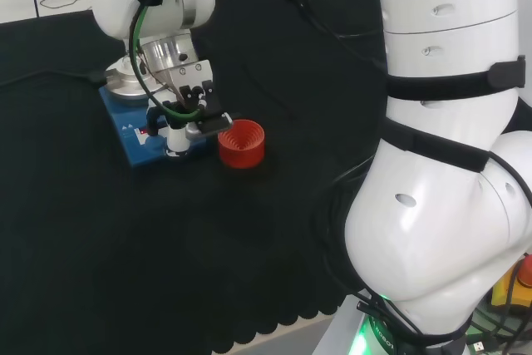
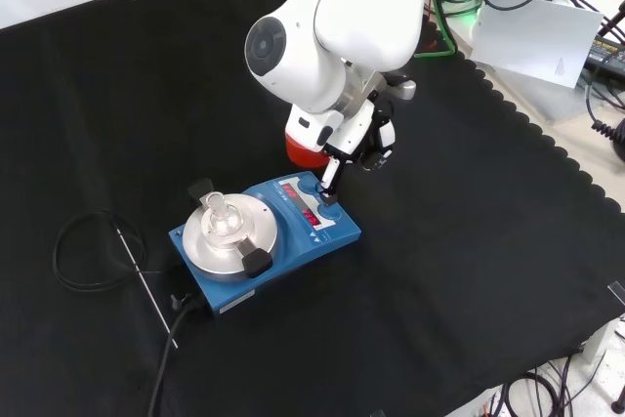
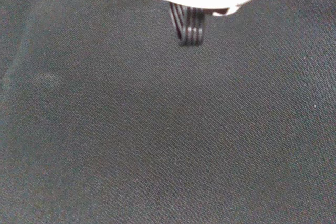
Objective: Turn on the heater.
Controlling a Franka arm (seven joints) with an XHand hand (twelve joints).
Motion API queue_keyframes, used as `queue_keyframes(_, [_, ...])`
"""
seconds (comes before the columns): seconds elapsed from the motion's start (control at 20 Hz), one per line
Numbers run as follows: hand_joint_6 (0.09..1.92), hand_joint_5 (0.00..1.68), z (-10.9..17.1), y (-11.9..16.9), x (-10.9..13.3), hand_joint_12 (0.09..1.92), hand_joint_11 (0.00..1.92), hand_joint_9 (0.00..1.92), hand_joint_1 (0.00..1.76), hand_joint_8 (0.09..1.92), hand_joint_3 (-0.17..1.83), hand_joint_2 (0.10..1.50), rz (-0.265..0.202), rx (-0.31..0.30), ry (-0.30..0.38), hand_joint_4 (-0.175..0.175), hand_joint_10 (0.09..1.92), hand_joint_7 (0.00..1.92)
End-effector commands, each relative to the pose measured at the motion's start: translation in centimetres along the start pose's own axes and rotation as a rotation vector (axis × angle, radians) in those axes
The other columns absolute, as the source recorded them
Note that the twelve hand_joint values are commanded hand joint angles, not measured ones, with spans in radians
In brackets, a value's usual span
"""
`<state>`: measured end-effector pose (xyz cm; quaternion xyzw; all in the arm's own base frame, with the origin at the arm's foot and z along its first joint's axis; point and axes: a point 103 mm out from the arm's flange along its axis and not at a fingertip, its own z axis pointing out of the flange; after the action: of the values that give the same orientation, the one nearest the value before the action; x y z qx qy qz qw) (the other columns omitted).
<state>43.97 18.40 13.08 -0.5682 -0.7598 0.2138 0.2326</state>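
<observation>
Right now I have the black and white hand (image 2: pixel 344 158) poised over the control panel of the blue heater with a round silver plate (image 2: pixel 266 231), one straight finger (image 2: pixel 330 181) reaching down to its front controls, holding nothing. A red ribbed ring stand (image 1: pixel 242 144) sits just beside the heater on the black-clothed tabletop (image 2: pixel 469 241).
</observation>
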Motion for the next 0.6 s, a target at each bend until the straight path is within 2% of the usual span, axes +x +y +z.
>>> queue_keyframes(0.05, [0.50,0.31,0.10,0.31,-0.27,1.35,1.61,1.82,1.46,1.33,1.15,0.62,0.001,0.007,0.005,-0.067,1.32,1.76])
queue_keyframes(0.6, [0.50,0.32,0.65,0.82,-0.54,1.35,1.61,1.82,1.45,1.34,1.16,0.62,0.006,0.014,0.009,-0.066,1.32,1.76])
